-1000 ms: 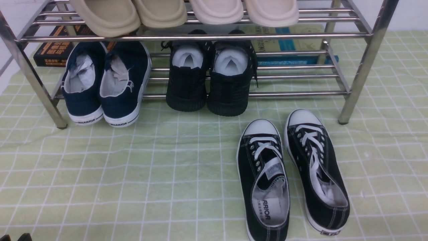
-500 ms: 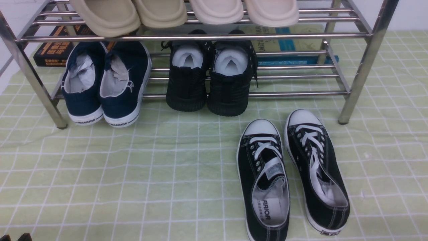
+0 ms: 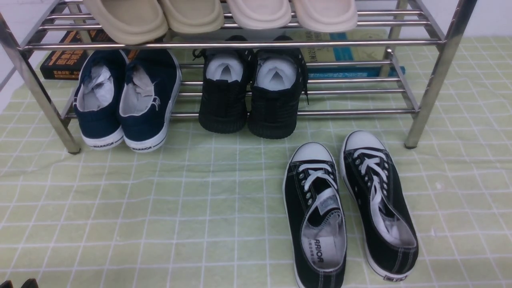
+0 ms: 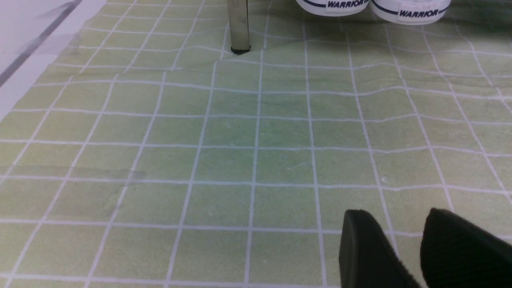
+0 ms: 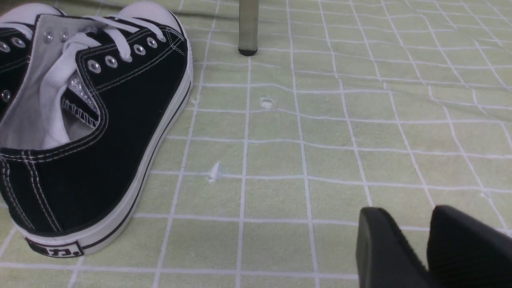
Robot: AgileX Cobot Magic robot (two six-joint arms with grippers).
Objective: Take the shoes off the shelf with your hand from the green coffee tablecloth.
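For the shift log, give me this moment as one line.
sneakers: on green cloth, off rack | right gripper: parted, empty, beside sneakers | left gripper: parted, empty

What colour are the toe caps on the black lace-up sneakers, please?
White, on both sneakers; the front view shows them best.

My front camera sits between my arms, looking forward and down over the green coffee tablecloth [image 3: 160, 208] to the shelf [image 3: 428, 80]. My left wrist camera rides low over the cloth, facing a shelf leg [image 4: 239, 24]. My right wrist camera, equally low, sits close beside the shoes [image 5: 92, 120], which the front view shares.
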